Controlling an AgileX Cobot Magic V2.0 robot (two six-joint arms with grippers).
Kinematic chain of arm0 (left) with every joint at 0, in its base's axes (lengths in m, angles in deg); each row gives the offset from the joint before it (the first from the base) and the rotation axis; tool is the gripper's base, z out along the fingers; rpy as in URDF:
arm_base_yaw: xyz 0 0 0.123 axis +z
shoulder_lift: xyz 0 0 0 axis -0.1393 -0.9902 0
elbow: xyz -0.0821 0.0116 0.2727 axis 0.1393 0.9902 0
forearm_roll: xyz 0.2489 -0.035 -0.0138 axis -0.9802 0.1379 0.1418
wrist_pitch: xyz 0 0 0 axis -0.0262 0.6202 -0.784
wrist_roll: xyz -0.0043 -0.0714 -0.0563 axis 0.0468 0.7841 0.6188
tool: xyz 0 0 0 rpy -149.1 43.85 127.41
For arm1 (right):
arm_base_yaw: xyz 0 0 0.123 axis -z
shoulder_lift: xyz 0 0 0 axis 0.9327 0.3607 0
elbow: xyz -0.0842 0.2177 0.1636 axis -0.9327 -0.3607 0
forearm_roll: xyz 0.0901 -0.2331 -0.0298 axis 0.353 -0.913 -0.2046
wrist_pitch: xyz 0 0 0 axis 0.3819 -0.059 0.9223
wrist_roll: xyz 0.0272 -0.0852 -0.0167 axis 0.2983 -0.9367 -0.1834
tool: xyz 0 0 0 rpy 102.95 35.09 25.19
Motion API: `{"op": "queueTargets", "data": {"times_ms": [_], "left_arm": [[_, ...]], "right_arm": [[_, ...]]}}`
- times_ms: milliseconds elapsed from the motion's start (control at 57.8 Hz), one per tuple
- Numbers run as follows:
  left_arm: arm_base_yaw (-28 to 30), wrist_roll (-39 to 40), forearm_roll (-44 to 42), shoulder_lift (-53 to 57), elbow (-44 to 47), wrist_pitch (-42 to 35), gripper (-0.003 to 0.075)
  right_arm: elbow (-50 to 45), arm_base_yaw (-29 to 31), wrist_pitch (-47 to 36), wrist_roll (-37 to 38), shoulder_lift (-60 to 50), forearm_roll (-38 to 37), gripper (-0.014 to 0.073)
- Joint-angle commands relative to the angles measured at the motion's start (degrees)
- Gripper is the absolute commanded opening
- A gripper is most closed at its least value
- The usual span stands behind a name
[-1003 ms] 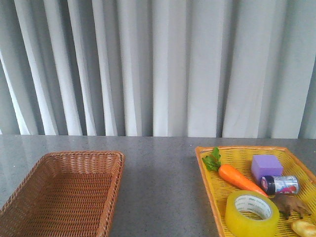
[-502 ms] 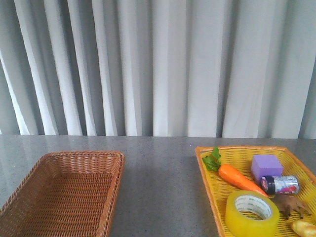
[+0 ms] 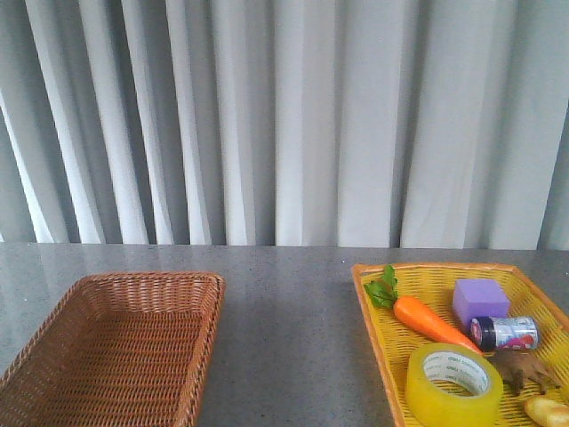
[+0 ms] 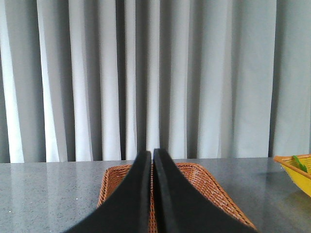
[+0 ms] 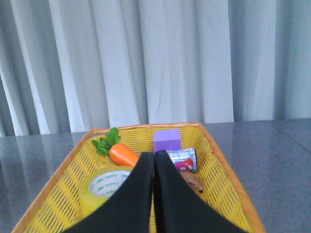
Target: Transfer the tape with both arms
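The tape (image 3: 453, 384), a wide translucent yellow roll with a white printed core, lies flat in the yellow tray (image 3: 378, 320) at the front right. It also shows in the right wrist view (image 5: 104, 187), partly behind my fingers. My right gripper (image 5: 154, 155) is shut and empty, held short of the tray, on its near side. My left gripper (image 4: 152, 153) is shut and empty, held short of the brown wicker basket (image 4: 204, 182). Neither arm shows in the front view.
The brown wicker basket (image 3: 116, 347) stands at the front left. The yellow tray (image 5: 221, 167) also holds a carrot (image 3: 427, 322), a purple block (image 3: 480, 302), a small printed can (image 3: 505, 333) and a brown toy animal (image 3: 524, 369). Grey curtains hang behind the table.
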Motion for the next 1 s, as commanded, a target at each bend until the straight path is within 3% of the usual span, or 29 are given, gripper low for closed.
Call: {"op": "queueTargets", "data": {"times_ms": [0, 329, 605, 796, 900, 986], "left_arm": [[0.0, 0.7, 0.4, -6.2, -6.5, -1.1, -0.0006], [0.0, 0.4, 0.0, -26.4, -22.6, 10.9, -0.0006], [0.0, 0.4, 0.0, -36.2, -23.1, 16.7, -0.0006], [0.0, 0.5, -0.1, -39.4, -23.1, 16.7, -0.0003], [0.0, 0.3, -0.8, -40.8, -23.1, 16.7, 0.0035], [0.0, -0.7, -2.5, -41.9, -23.1, 16.7, 0.0125]], "right_arm": [[7.8, 0.3, -0.5, -0.5, 5.6, -3.4, -0.0004], [24.4, 0.3, 11.4, -0.5, 22.8, -5.6, -0.0004], [25.2, 0.3, 23.9, -0.3, 31.1, -5.4, -0.0004], [25.2, 0.3, 24.4, 0.3, 33.1, -5.4, -0.0001], [25.2, 0.3, 23.9, -0.4, 33.3, -5.6, 0.0043], [25.2, 0.3, 23.6, -0.6, 33.3, -5.6, 0.0127]]}}
